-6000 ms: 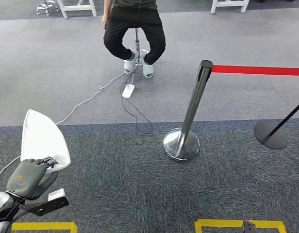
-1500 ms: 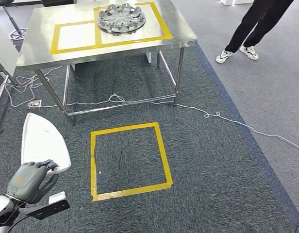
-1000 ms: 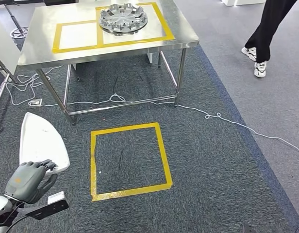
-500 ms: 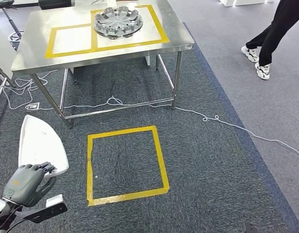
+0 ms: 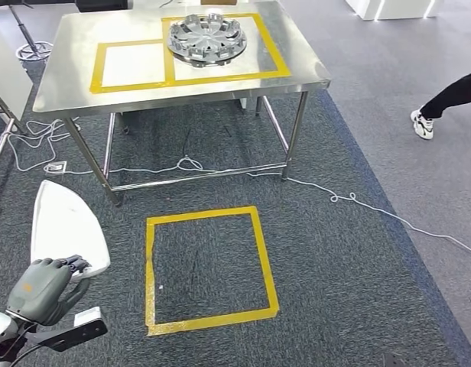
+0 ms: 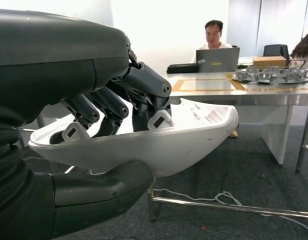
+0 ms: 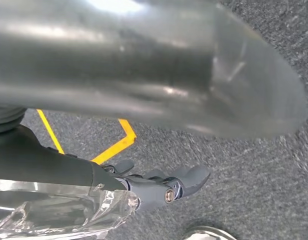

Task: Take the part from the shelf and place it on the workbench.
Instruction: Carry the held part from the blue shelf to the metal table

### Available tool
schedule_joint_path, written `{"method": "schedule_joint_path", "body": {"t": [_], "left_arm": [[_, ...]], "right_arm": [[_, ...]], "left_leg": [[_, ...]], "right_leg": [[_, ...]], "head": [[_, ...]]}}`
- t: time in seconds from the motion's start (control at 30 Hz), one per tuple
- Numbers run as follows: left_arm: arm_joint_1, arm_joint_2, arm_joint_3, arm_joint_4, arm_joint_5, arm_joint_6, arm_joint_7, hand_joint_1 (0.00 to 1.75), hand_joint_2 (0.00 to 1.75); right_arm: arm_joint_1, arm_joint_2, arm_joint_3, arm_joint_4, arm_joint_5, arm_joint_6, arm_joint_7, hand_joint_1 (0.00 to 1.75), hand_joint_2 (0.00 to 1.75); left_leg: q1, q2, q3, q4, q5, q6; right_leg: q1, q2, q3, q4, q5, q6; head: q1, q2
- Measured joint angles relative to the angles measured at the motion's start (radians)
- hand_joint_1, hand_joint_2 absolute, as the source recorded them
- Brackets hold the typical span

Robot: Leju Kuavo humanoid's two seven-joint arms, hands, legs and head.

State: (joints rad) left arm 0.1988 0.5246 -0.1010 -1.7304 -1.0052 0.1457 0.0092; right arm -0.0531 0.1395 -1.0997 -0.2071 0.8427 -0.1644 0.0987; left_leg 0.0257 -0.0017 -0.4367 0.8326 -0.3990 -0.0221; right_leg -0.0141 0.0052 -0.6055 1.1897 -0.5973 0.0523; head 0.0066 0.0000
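Left arm: I'm seeing it coming in low at the lower left in the head view.
Left hand (image 5: 40,289): it's gripping the white part (image 5: 64,225), fingers (image 6: 107,102) over the rim, thumb beneath.
Right hand (image 7: 160,185): it's hanging over the carpet, fingers extended, holding nothing.

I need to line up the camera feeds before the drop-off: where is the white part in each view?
Head view: the white part sits low on the left side, held at its near end by the left hand.
Left wrist view: white part runs across the middle, the fingers over it and the thumb beneath.
Right wrist view: not visible.
Shared landmark: the steel workbench with yellow tape.
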Motion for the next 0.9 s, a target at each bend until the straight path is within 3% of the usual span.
{"method": "schedule_joint_path", "body": {"t": [0.03,0.1,0.13,0.2,0.27,0.33,0.37,0.43,0.47,0.5,0.53,0.6,0.67,0.77,0.8,0.83,0.9], "left_arm": [[0.001,0.000,0.000,0.000,0.000,0.000,0.000,1.75,1.75],[0.000,0.000,0.000,0.000,0.000,0.000,0.000,1.75,1.75],[-0.001,0.000,0.000,0.000,0.000,0.000,0.000,1.75,1.75],[-0.001,0.000,0.000,-0.003,0.000,0.000,0.000,1.75,1.75],[0.000,0.001,0.001,-0.005,0.000,0.000,0.000,1.75,1.75],[0.000,0.002,0.002,-0.006,0.000,0.001,0.000,1.75,1.75],[0.001,0.002,0.002,-0.006,0.000,0.001,0.000,1.75,1.75],[0.003,0.002,0.001,-0.006,0.000,0.000,0.000,1.75,1.75],[0.005,0.002,0.001,-0.006,0.000,0.000,0.000,1.75,1.75],[0.006,0.002,0.001,-0.006,0.000,0.000,0.000,1.75,1.75],[0.008,0.002,0.000,-0.006,0.000,0.000,0.000,1.75,1.75],[0.008,0.002,0.001,-0.006,0.000,0.000,0.000,1.75,1.75],[0.007,0.002,0.001,-0.006,0.000,0.000,0.000,1.75,1.75],[0.008,0.002,0.002,-0.007,0.000,0.001,0.000,1.75,1.75],[0.009,0.002,0.003,-0.007,0.000,0.002,0.000,1.75,1.75],[0.011,0.002,0.003,-0.008,0.000,0.003,0.000,1.75,1.75],[0.013,0.002,0.003,-0.010,0.000,0.004,0.000,1.75,1.75]], "right_arm": [[0.001,0.000,0.000,0.000,0.000,0.000,0.000,0.00,0.00],[0.002,0.000,0.000,0.000,0.000,0.000,0.000,0.00,0.00],[0.002,0.000,0.000,0.000,0.000,0.000,0.000,0.00,0.00],[0.002,0.000,0.000,0.000,0.001,-0.001,0.001,0.00,0.00],[0.002,0.000,0.000,0.000,0.001,-0.001,0.001,0.00,0.00],[0.002,0.001,0.000,0.000,0.001,-0.001,0.001,0.00,0.00],[0.002,0.001,0.000,0.000,0.001,-0.001,0.001,0.00,0.00],[0.000,0.001,0.000,0.000,0.001,-0.001,0.001,0.00,0.00],[0.001,0.001,0.000,0.000,0.001,-0.001,0.001,0.00,0.00],[0.001,0.001,0.000,0.000,0.001,-0.001,0.001,0.00,0.00],[0.002,0.001,0.000,0.000,0.001,-0.001,0.001,0.00,0.00],[0.002,0.001,0.000,0.000,0.001,-0.001,0.001,0.00,0.00],[0.001,0.001,-0.001,0.000,0.001,-0.001,0.001,0.00,0.00],[0.000,0.000,-0.001,0.000,0.002,-0.001,0.001,0.00,0.00],[-0.001,0.001,-0.001,-0.001,0.003,-0.001,0.001,0.00,0.00],[-0.002,0.001,0.000,-0.001,0.004,-0.001,0.001,0.00,0.00],[-0.003,0.002,0.000,-0.001,0.006,-0.001,0.001,0.00,0.00]], "left_leg": [[-0.005,0.000,0.014,-0.004,-0.007,0.002],[-0.013,-0.001,0.043,-0.017,-0.018,0.003],[-0.016,-0.004,0.052,-0.024,-0.025,0.001],[-0.022,-0.009,0.064,-0.030,-0.032,-0.006],[-0.024,-0.010,0.069,-0.021,-0.037,-0.013],[-0.024,-0.009,0.038,0.058,-0.070,-0.022],[-0.024,-0.008,-0.002,0.131,-0.098,-0.026],[-0.023,-0.008,-0.104,0.277,-0.158,-0.031],[-0.024,-0.008,-0.141,0.312,-0.174,-0.031],[-0.024,-0.008,-0.158,0.307,-0.170,-0.030],[-0.024,-0.007,-0.157,0.268,-0.142,-0.027],[-0.026,-0.003,-0.125,0.129,-0.032,-0.020],[-0.028,0.003,-0.100,0.023,0.043,-0.010],[-0.024,0.000,-0.080,-0.008,0.056,0.005],[-0.021,0.000,-0.070,-0.008,0.058,0.011],[-0.019,0.000,-0.058,-0.008,0.059,0.016],[-0.018,0.001,-0.041,-0.008,0.047,0.022]], "right_leg": [[0.009,0.000,0.008,-0.053,0.041,-0.014],[0.029,0.003,0.049,-0.209,0.142,-0.046],[0.038,0.007,0.066,-0.267,0.170,-0.059],[0.045,0.013,0.078,-0.317,0.176,-0.068],[0.039,0.011,0.093,-0.327,0.191,-0.069],[0.035,0.004,0.116,-0.333,0.224,-0.072],[0.034,0.001,0.124,-0.335,0.233,-0.073],[0.034,0.000,0.136,-0.336,0.225,-0.074],[0.034,0.001,0.143,-0.336,0.218,-0.074],[0.034,0.002,0.153,-0.336,0.209,-0.073],[0.034,0.004,0.165,-0.337,0.200,-0.072],[0.035,0.007,0.189,-0.339,0.182,-0.067],[0.037,0.009,0.207,-0.347,0.161,-0.058],[0.041,0.008,0.229,-0.348,0.144,-0.042],[0.041,0.007,0.225,-0.323,0.138,-0.035],[0.039,0.006,0.202,-0.276,0.123,-0.028],[0.033,0.004,0.105,-0.119,0.074,-0.015]], "head": [[0.000,0.000],[0.000,0.000],[0.000,0.000],[0.000,0.000],[0.000,0.000],[-0.003,0.000],[-0.005,0.000],[-0.007,0.000],[-0.008,0.000],[-0.008,0.000],[-0.008,0.000],[-0.008,0.000],[-0.010,0.000],[-0.009,0.000],[-0.007,0.000],[-0.005,0.000],[-0.002,0.000]]}}
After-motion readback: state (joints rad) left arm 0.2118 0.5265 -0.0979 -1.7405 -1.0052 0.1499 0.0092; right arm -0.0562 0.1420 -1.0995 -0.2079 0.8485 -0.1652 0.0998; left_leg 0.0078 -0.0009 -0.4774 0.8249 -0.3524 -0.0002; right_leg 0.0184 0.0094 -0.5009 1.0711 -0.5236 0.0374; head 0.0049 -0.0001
